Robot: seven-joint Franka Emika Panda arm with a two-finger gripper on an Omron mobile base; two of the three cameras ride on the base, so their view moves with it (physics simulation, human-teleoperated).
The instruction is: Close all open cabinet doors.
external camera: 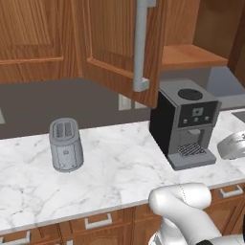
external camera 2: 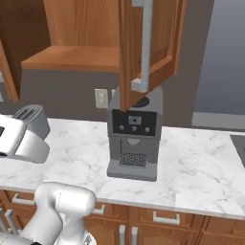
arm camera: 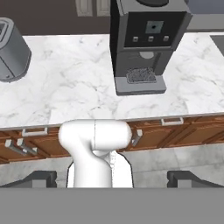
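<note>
One cabinet door (external camera: 119, 43) stands swung open over the counter, its long grey bar handle (external camera: 141, 45) facing me. The right base view has another open door (external camera 2: 165, 48) above the coffee machine. Beside it the cabinet's inside and wooden shelf (external camera 2: 72, 57) lie exposed. The first door (external camera 2: 9, 57) hangs open at the far left of that view. The upper door (external camera: 28, 28) at the left is shut. My gripper (arm camera: 116, 179) is open with nothing between its fingertips (arm camera: 41, 177). It is back from the counter, well below and apart from the doors.
A black and grey coffee machine (external camera: 186, 122) stands on the white marble counter (external camera: 115, 167) under the open door. A grey toaster (external camera: 65, 144) sits to its left. Wooden drawer fronts (arm camera: 175, 131) with short silver handles run below the counter. A wall outlet (external camera 2: 101, 98) is behind.
</note>
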